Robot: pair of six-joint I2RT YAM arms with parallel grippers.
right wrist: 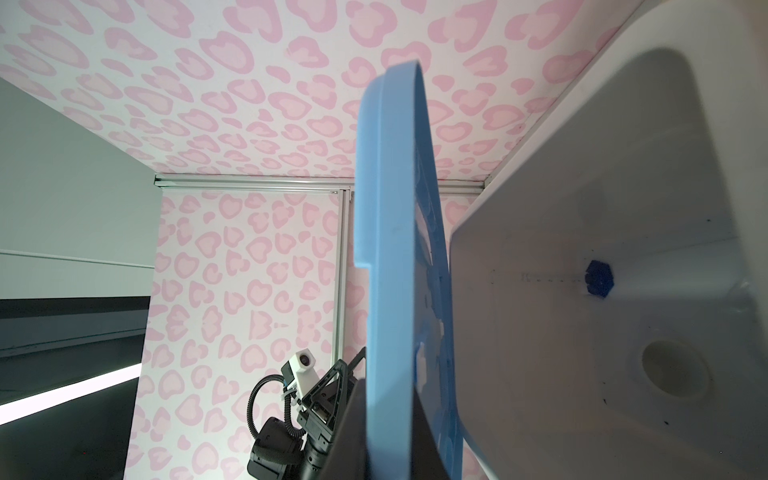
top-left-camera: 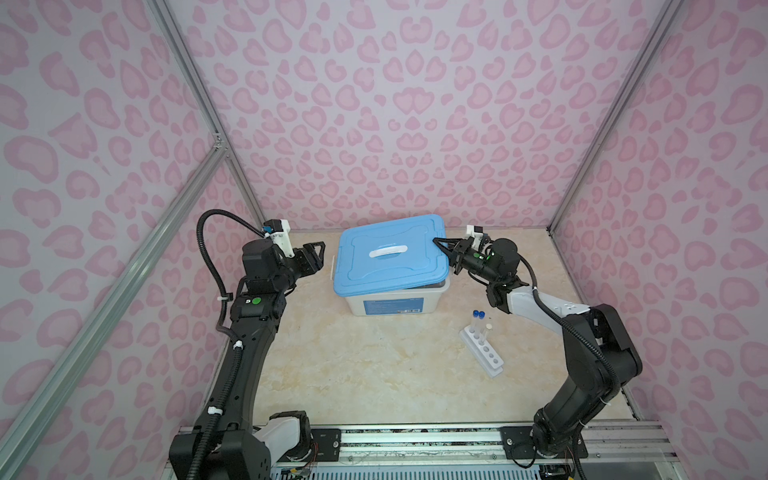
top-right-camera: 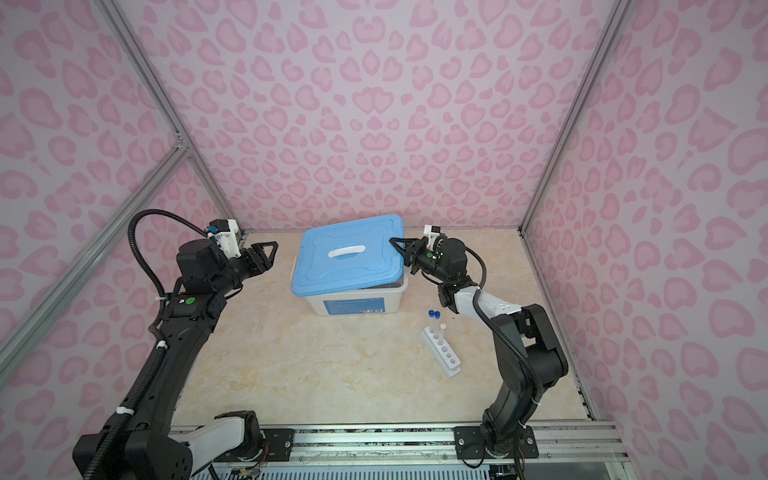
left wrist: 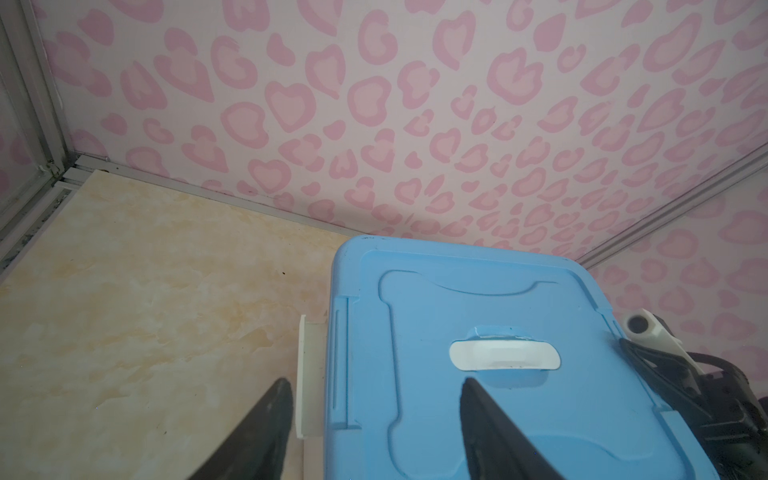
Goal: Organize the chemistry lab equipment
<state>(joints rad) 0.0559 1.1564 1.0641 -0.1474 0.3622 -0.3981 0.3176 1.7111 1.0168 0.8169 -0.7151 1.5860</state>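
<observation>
Two faint shapes inside the white bin point(right wrist: 623, 145), hard to make out: a blue-based cylinder point(right wrist: 598, 278) and a round clear vessel point(right wrist: 673, 370). Right claw point(top-left-camera: 436, 241) clamped tight on the edge of the raised blue lid point(top-left-camera: 390, 266); left claw point(top-left-camera: 321, 255) parted partway, empty, beside the bin. On the counter point(top-left-camera: 353, 374), white rack point(top-left-camera: 484, 355) with three upright capped test tubes point(top-left-camera: 478, 322).

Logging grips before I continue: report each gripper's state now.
Left gripper: open, holding nothing.
Right gripper: closed on the edge of the blue lid.
</observation>
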